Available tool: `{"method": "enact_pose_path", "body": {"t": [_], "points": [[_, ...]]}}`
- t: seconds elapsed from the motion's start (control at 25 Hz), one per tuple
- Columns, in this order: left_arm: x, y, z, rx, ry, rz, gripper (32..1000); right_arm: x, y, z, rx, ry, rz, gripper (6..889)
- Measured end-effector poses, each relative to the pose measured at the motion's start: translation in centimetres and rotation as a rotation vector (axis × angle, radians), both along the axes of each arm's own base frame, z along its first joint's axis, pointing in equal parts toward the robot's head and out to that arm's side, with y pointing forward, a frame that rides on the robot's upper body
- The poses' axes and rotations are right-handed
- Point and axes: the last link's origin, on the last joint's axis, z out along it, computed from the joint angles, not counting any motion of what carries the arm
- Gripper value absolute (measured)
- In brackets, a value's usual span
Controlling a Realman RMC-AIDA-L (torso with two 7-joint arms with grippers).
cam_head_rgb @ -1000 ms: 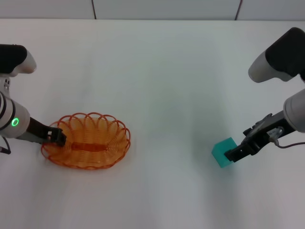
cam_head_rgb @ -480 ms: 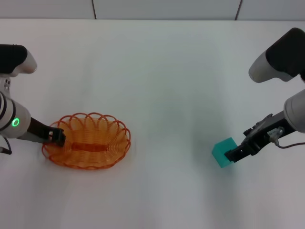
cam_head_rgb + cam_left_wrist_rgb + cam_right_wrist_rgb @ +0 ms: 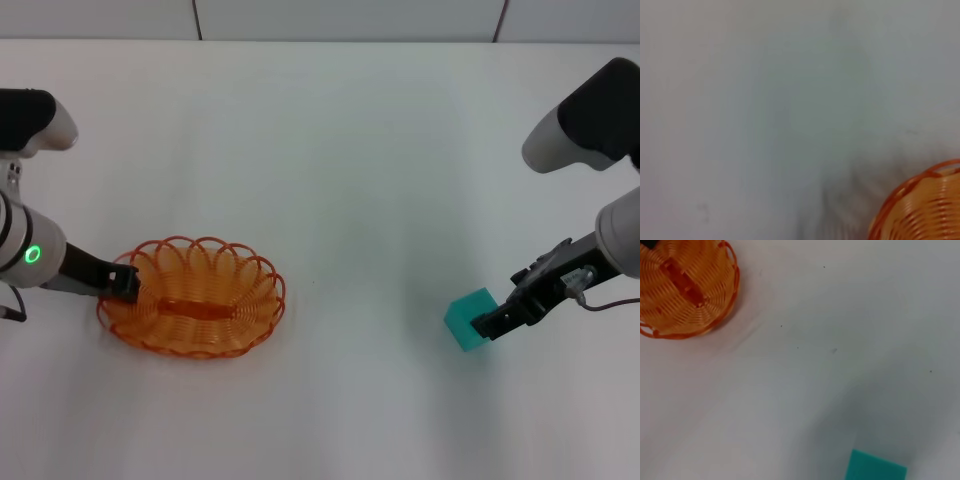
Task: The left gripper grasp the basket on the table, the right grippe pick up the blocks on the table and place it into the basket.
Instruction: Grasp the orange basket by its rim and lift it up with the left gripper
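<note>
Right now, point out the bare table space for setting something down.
The white tabletop is bare between the oval orange wire basket and the small teal-green cube, and along the whole far side. It is crowded only at the left end effector and right end effector.

The counter (image 3: 350, 180) is bare and wide between the basket (image 3: 192, 297) near its left edge and the block (image 3: 470, 318) near its right edge. The left pincer (image 3: 122, 283) blocks the basket's left rim. The right pincer (image 3: 488, 323) blocks the block's right side.
</note>
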Motion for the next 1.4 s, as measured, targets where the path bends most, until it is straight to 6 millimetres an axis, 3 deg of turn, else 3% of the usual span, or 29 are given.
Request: {"method": "enact_pose_path", "body": {"t": [0.76,1.4], "points": [[0.6,-0.2,0.6,0.018,-0.006,-0.021,159,0.0,0.0,0.0,0.0,0.0,0.0,861],[9.9,-3.4,4.7,0.019,-0.135,-0.198,94,0.0,0.2,0.1,0.011,0.003,0.004,860]]}}
